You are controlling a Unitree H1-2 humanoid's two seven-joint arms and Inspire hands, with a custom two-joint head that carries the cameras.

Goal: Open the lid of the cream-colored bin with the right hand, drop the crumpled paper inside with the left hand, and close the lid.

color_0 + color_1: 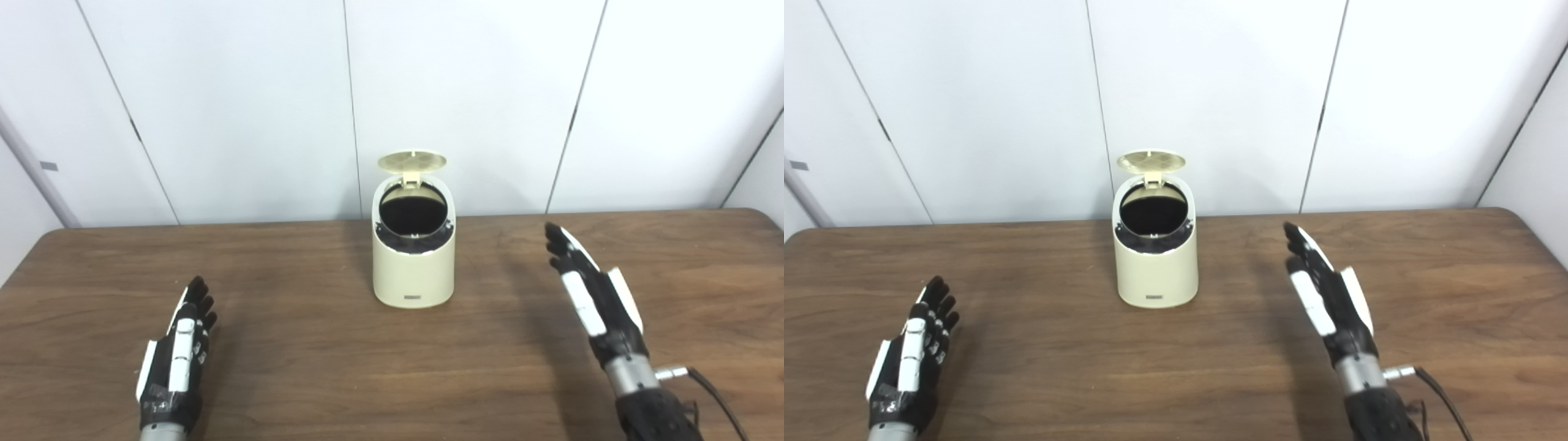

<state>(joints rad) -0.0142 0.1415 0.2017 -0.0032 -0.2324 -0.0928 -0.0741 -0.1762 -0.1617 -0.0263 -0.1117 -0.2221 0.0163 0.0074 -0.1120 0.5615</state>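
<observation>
On table (306, 367): one bin (413, 269), lid (411, 161) up.

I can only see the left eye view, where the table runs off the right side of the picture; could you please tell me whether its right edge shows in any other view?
Observer: Yes. In the right eye view the table shows its far right corner, and the right edge runs from there down to the frame's side, well apart from the right hand.
Operator: Thank you. Is the paper lying on that extra strip of table?
Observer: No paper shows there; the strip the right eye view adds is just wood.
</observation>
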